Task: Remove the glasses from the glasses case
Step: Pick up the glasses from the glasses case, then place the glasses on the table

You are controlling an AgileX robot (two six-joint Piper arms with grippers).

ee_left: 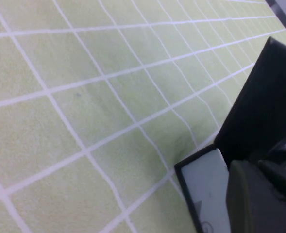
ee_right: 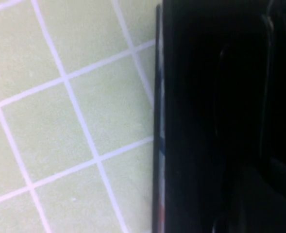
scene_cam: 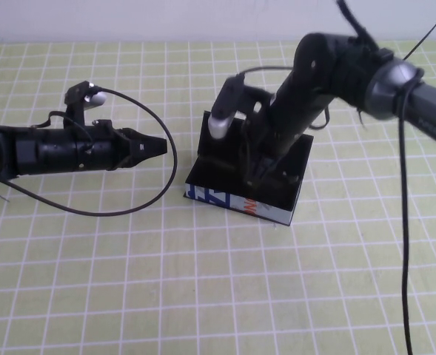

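Green bench (scene_cam: 92, 281) with a white grid fills all three views, pale wall along the top of the high view. High view: glasses case (scene_cam: 225, 198), black, lid raised at the rear, sits centre frame with its white printed front facing the lower edge and its long axis running left to right, tilted down toward the right. Right claw (scene_cam: 266, 171) reaches down from the upper right into the open case; whether its fingers are parted or closed cannot be told, nor whether it has hold of anything. Glasses not separable from the dark interior here. Left claw (scene_cam: 157, 146) lies level at centre left, tips drawn together to a point, holding nothing, apart from the case's left end. Right arm is plainly the nearer; the case lies directly beneath it. Left wrist view: case corner and black lid at lower right, grid elsewhere. Right wrist view: black case interior fills the right half, with a faint curved outline that may be the glasses.
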